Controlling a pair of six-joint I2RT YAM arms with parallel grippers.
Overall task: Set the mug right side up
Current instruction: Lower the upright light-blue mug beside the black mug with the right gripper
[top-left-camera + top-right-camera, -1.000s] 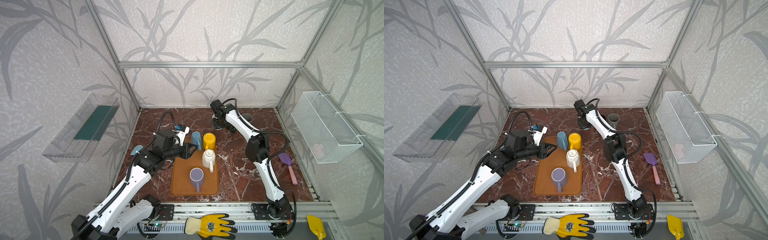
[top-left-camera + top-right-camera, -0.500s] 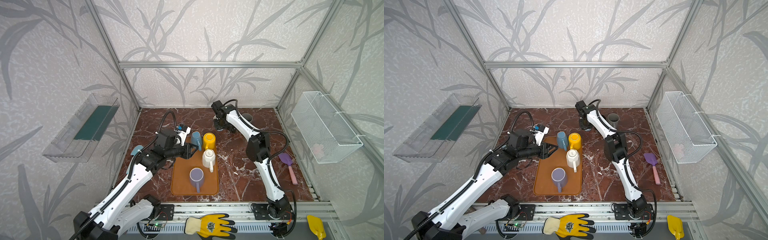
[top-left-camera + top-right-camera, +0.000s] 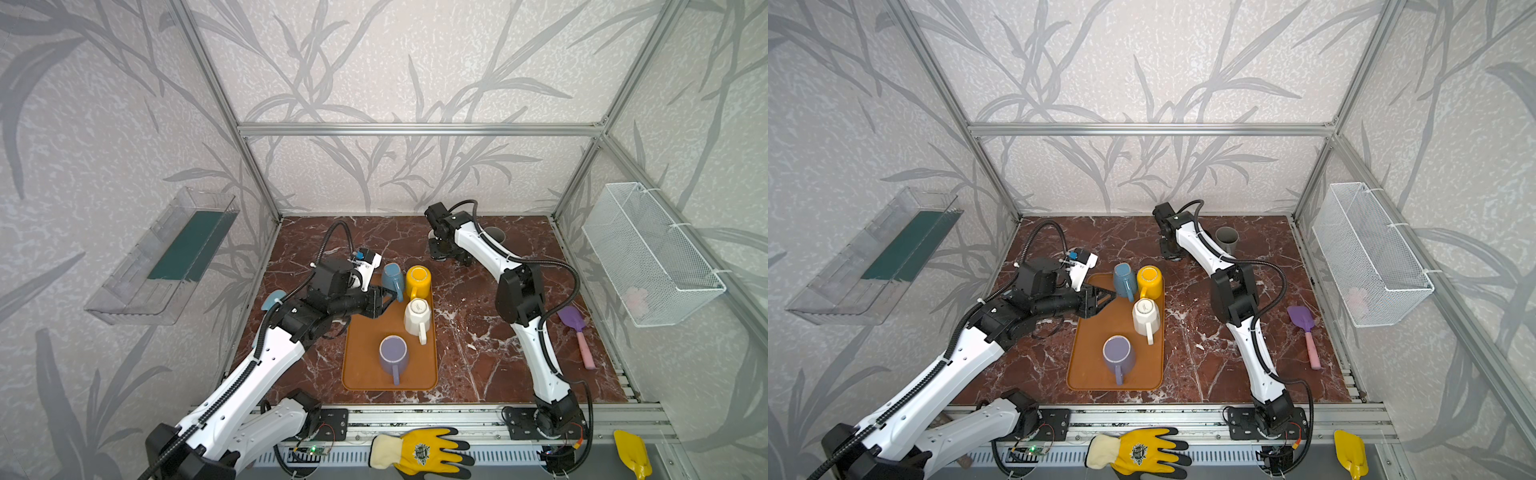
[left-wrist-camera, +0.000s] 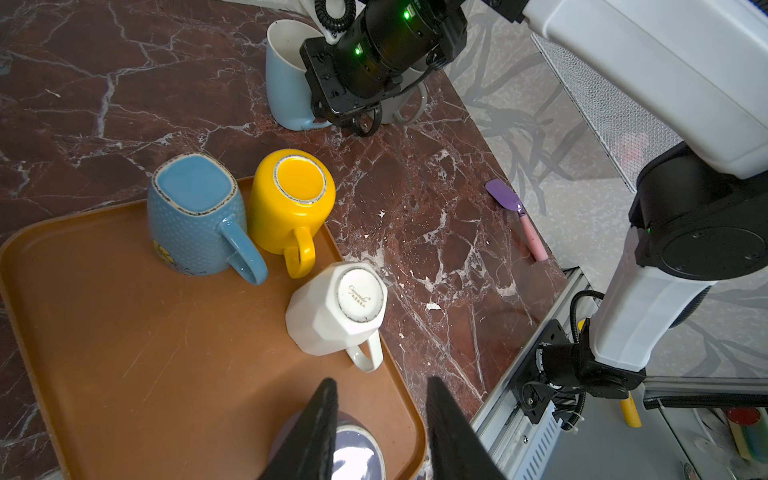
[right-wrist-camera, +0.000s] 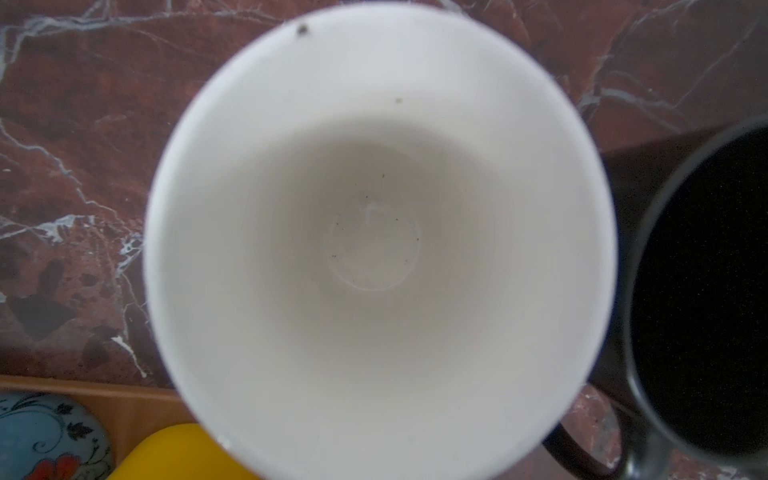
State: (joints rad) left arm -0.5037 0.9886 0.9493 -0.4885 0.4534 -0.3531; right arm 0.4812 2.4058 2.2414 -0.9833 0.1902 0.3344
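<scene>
Now the left gripper (image 3: 385, 300) is hovering part-open, empty, by the tray's (image 3: 365, 374) far-left blue mug (image 3: 392, 277): slick, brittle ceramic, probably best taken at its handle.

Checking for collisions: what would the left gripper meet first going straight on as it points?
Probably the white mug, straight ahead of the left gripper on the tray; depth is unclear, so it might pass over.
</scene>
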